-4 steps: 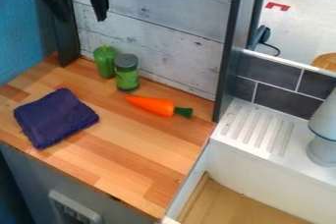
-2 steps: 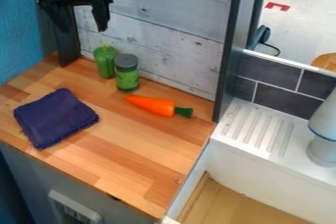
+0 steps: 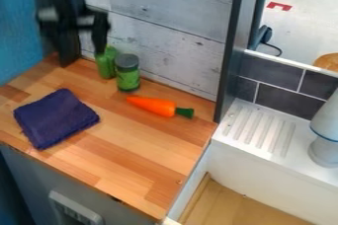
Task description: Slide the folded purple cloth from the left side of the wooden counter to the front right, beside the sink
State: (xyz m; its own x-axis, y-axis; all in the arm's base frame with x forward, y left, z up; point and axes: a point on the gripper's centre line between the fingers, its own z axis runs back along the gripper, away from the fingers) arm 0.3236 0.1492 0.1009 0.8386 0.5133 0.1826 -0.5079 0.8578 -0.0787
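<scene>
A green toy bell pepper (image 3: 105, 64) stands upright on the wood countertop (image 3: 135, 140), just below the gripper (image 3: 82, 51) and slightly toward the view's right. The black gripper has come lower over the last moments, so one fingertip now overlaps the pepper's top; whether they touch, I cannot tell. The two fingers are apart, with nothing held between them. The pepper has not shifted.

Just beside the pepper, farther right of the gripper, is a lidded spice jar (image 3: 127, 73) with green on its side, leaving little side room there. Beyond it, lower right of the gripper, an orange toy carrot (image 3: 153, 105) lies with its green top pointing right. Below the gripper, toward the left, is a folded navy cloth (image 3: 56, 119), apart from the pepper.

Behind the pepper and jar, a whitewashed plank wall (image 3: 175, 46) limits backward movement; a dark post (image 3: 68, 56) stands close to the gripper. More room runs forward, between cloth and carrot, to the countertop's front edge.
</scene>
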